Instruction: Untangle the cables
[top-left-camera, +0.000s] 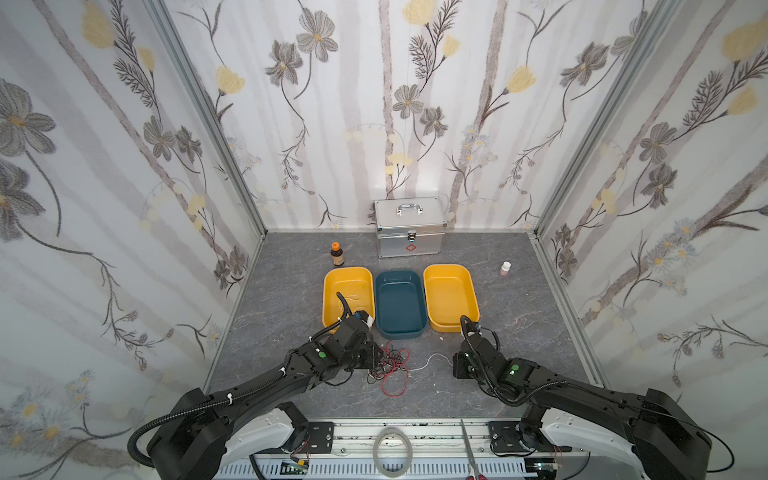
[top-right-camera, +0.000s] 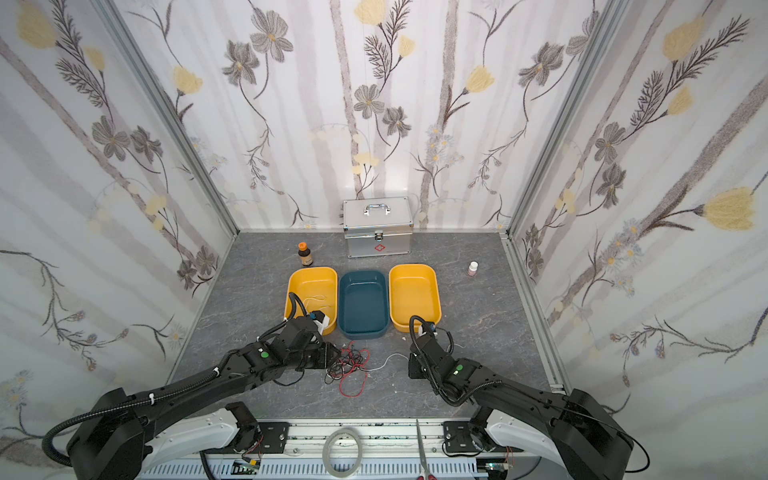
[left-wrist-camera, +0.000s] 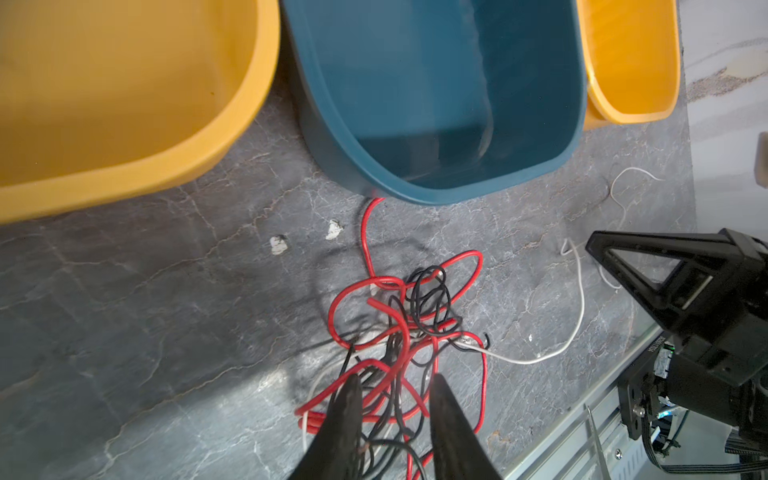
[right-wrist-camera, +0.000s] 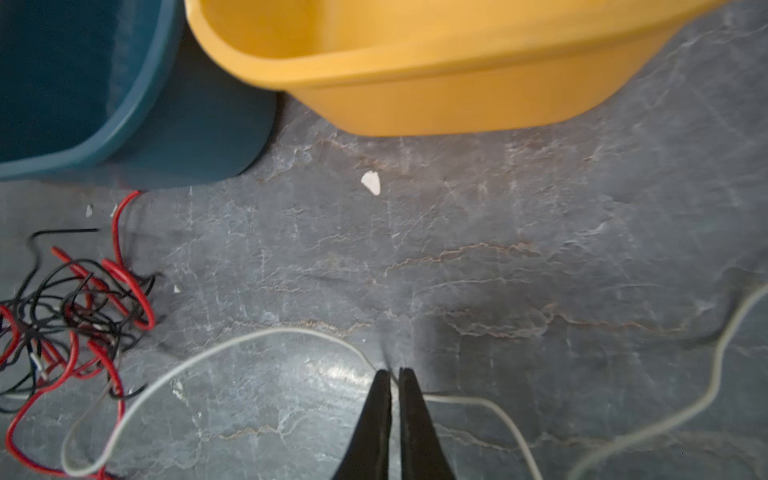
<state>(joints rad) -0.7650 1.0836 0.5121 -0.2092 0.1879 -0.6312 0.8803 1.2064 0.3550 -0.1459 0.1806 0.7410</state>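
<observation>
The cables (top-left-camera: 390, 362) lie knotted just near of the blue tub (top-left-camera: 401, 334): light, limp, springy. My left gripper (left-wrist-camera: 392, 380) straddles the knot, jaws apart. My right gripper (right-wrist-camera: 395, 372), nearly closed, meets the white cable (right-wrist-camera: 249, 336); whether it is pinched I cannot tell. I'd grasp a free end.

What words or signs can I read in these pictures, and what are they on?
Red cross sign, no letters: front of the silver case.
Brown bottle label: too blurred to read.
Small white-capped bottle label: too small to read.
White print on the right arm: too small to read.
</observation>
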